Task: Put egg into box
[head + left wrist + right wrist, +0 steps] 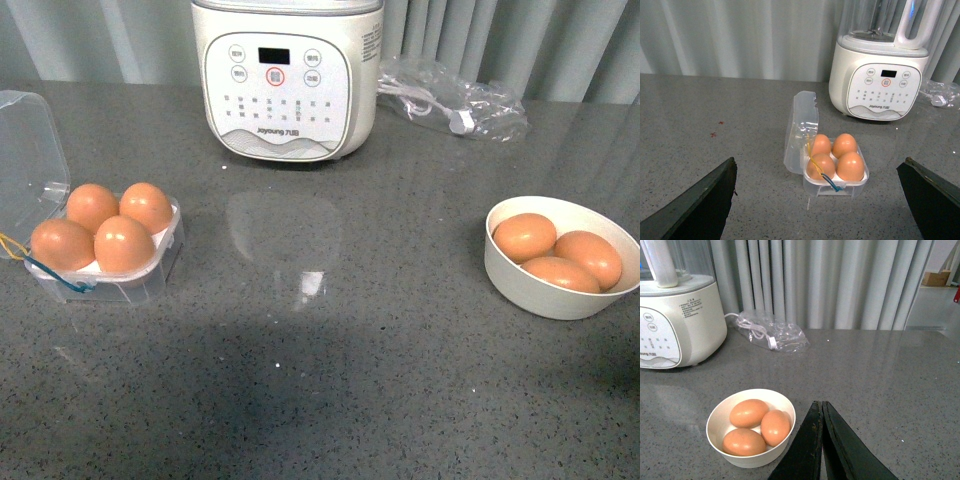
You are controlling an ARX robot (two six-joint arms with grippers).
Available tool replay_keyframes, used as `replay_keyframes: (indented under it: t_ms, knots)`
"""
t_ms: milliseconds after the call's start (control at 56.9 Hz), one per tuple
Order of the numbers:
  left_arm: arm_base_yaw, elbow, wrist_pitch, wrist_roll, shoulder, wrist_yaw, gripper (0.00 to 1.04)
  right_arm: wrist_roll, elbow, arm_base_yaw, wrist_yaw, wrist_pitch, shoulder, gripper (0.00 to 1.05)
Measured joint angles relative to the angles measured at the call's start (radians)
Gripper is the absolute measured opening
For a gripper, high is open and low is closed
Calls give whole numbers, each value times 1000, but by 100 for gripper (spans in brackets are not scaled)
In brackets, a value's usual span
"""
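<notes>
The clear plastic box [150, 276] stands at the table's left with its lid [28, 150] open; several brown eggs fill its cells, such as one egg [124, 243], with blue and yellow wire loops at its front. It also shows in the left wrist view [837, 186], eggs [850, 166] inside. My left gripper [820, 200] is open and empty, back from the box. My right gripper [821, 407] is shut and empty, beside the white bowl [720, 416] holding three brown eggs [748, 413]. Only the tip of my right gripper shows in the front view.
A white Joyoung cooker [290, 75] stands at the back centre. A clear plastic bag with a cable [455, 100] lies at the back right. The white bowl [520, 275] sits at the right. Grey curtains hang behind the table.
</notes>
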State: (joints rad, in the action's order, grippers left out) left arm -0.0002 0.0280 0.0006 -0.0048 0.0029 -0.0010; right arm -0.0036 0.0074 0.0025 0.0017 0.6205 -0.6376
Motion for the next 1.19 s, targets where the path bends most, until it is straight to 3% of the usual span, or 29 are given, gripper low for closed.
replay_keyframes:
  t_ms: [545, 1001, 1107, 1195]
  knots:
    - [0, 0, 0, 0, 0, 0, 98, 0, -3, 0, -1, -304, 324, 3]
    - [0, 0, 0, 0, 0, 0, 98, 0, -3, 0, 0, -448, 468, 3]
    - [0, 0, 0, 0, 0, 0, 98, 0, -3, 0, -3, -608, 593, 3]
    - [0, 0, 0, 0, 0, 0, 98, 0, -3, 0, -3, -615, 632, 3]
